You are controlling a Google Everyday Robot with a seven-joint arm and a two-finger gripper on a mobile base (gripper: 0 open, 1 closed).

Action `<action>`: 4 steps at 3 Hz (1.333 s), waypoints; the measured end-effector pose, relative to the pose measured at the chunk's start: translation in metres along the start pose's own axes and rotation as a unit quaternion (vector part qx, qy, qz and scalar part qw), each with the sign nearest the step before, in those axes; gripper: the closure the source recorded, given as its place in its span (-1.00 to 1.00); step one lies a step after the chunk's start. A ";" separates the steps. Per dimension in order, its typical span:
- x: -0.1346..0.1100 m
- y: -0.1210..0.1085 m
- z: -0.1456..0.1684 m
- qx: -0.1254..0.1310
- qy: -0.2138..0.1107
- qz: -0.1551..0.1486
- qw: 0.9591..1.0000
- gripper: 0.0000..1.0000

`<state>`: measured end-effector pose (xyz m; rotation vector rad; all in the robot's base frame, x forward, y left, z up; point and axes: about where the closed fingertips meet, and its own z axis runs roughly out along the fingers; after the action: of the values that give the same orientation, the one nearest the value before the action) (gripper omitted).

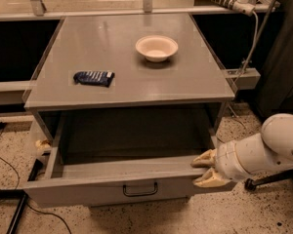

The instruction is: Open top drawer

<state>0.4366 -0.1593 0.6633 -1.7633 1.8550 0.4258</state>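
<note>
Top drawer stands pulled well out below the desk (its plain grey inside showing), black handle centred on its front. The pincer is open around the front panel's right end, one finger on each side.

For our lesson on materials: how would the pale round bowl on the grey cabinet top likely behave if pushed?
The pale round bowl looks rigid, low and wide, so it would probably slide, not tip. It appears empty, so likely light. The gripper is at the right front corner of the open grey top drawer.
</note>
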 end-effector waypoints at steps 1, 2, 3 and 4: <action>0.005 0.010 0.001 -0.007 -0.011 -0.001 1.000 -0.76; 0.006 0.014 0.000 -0.010 -0.016 -0.002 1.000 1.00; 0.014 0.033 -0.005 -0.013 -0.017 0.003 1.000 1.00; 0.011 0.032 -0.009 -0.013 -0.017 0.003 1.000 1.00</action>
<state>0.4034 -0.1705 0.6601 -1.7573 1.8397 0.4827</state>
